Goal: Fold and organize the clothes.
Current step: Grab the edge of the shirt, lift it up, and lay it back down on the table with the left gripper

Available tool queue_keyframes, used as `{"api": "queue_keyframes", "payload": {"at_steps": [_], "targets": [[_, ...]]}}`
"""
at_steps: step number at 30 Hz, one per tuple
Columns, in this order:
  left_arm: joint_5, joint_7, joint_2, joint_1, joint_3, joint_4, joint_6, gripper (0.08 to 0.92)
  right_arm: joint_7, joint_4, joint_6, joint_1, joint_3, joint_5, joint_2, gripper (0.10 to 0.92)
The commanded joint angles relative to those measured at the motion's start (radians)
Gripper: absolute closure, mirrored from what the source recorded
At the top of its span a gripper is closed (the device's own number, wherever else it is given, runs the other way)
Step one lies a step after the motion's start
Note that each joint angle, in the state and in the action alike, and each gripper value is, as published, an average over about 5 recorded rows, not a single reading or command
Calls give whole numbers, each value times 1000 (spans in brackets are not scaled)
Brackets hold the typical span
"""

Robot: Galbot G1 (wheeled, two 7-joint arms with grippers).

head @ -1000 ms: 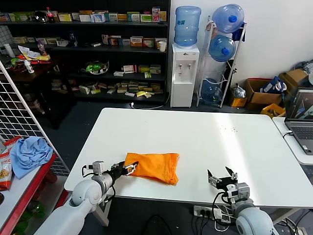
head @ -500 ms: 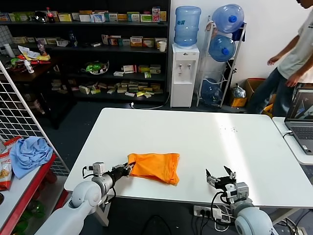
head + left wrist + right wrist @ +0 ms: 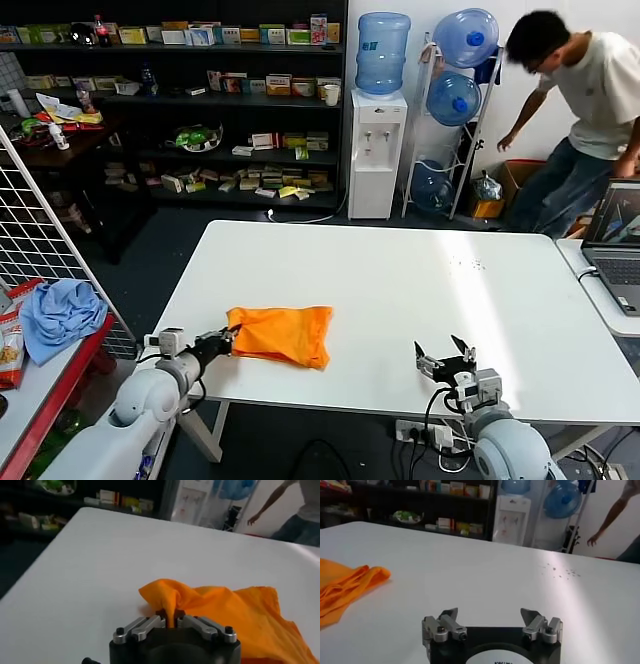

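The orange shirt (image 3: 281,336) is lying folded on the white table (image 3: 420,290), close to the near edge and toward the near left corner, and it is now sitting further toward that corner than it did a moment ago. The left gripper (image 3: 226,339) is clamping the shirt's left end, where the wrist view is showing its two fingers (image 3: 150,623) pressed together on a raised pinch of orange fabric (image 3: 170,600) while the rest of the cloth is spreading flat behind it. The right gripper (image 3: 445,359) is hovering at the near edge toward the right corner, well apart from the shirt, with its fingers (image 3: 449,617) standing wide and nothing between them. Beyond the table's far right corner, a person (image 3: 580,120) is leaning forward beside a laptop (image 3: 615,240). A light blue cloth (image 3: 60,315) is resting on a red shelf off the table's left edge.
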Motion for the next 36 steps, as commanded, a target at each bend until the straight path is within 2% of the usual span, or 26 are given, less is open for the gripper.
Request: {"api": "queue_keyframes", "payload": {"at_steps": [1,13,23,31,36], "targets": [[226,-64,167,22,-126,53,-54,830,-3,-5,3,34,-44,2,-1,203],[459,-37,322,9,-197,165,-130,830,-11,-21,13,73,-74,17,0,203],[497,-34,418,-14,-160,174,-161,830,-21,-43,28,82,-90,12,20,203],[516,-30,417,-34,-109,174,-167,830,-28,-44,38,65,-78,10,15,203],[512,-44,345,-9,-97,132,-153,830,-26,-37,35,58,-74,8,16,203]]}}
